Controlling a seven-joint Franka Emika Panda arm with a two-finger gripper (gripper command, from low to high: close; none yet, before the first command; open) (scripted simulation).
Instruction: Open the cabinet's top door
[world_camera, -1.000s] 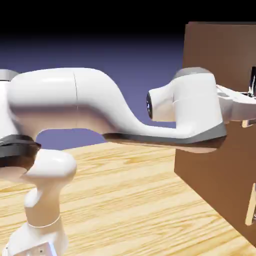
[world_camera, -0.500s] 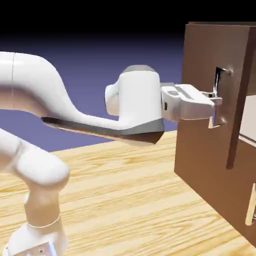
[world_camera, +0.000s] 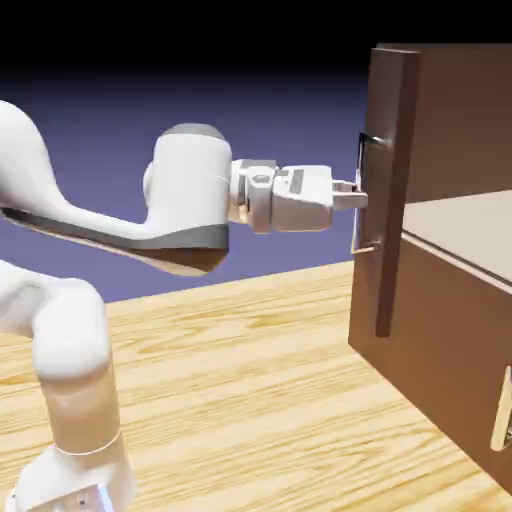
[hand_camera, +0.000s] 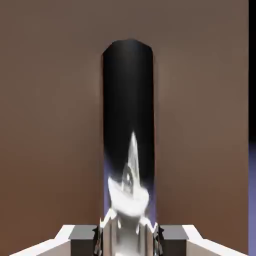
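Swung outward since before, the top door (world_camera: 392, 190) stands ajar on the cabinet (world_camera: 460, 300); the tool (world_camera: 358, 197) clamps its handle (hand_camera: 128, 150).

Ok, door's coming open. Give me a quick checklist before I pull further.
1. Gripper shut on the handle: ok; the hand view shows the bar between the fingertips.
2. Top door ajar: ok, it stands edge-on to the exterior view.
3. Lower door shut: ok.
4. Table under the door's swing clear: ok.
5. Room left on the hinge: cannot tell.
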